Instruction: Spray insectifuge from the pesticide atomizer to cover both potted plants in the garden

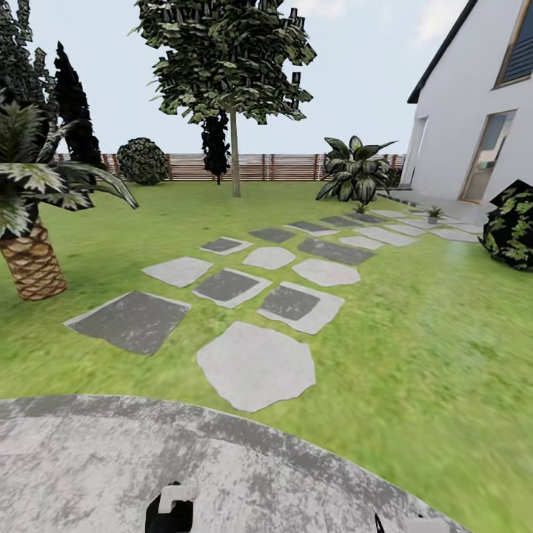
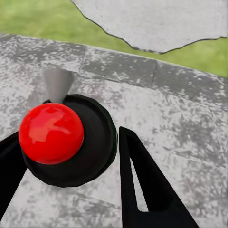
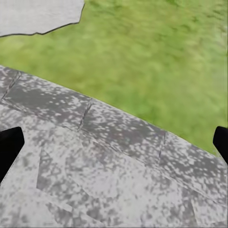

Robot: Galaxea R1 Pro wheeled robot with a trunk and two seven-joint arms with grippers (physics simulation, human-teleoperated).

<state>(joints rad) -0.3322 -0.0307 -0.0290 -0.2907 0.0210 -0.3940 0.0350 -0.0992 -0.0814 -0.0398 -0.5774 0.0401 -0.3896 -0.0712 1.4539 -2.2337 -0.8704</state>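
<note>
The pesticide atomizer is in view. Two small potted plants stand far off along the stone path in the garden, one [image 1: 433, 215] by the house terrace and one [image 1: 360, 209] at the foot of a big striped plant. In the left wrist view my left gripper [image 2: 71, 183] is closed around the atomizer above grey paving, with the atomizer's red ball on a black disc [image 2: 51, 133] showing beneath and between its black fingers [image 2: 142, 185]. My right gripper [image 3: 115, 145] is wide open over the paving's edge, holding nothing. The tops of both grippers peek in at the head view's lower edge.
Grey and pale stepping stones [image 1: 255, 364] lead across the lawn toward a white house [image 1: 474, 126]. A palm [image 1: 33, 259] stands left, a tree [image 1: 235, 148] and slatted fence [image 1: 281, 167] behind, a big striped plant [image 1: 355, 174] and a dark bush [image 1: 511, 226] right. Round grey paving [image 1: 148, 459] lies beneath me.
</note>
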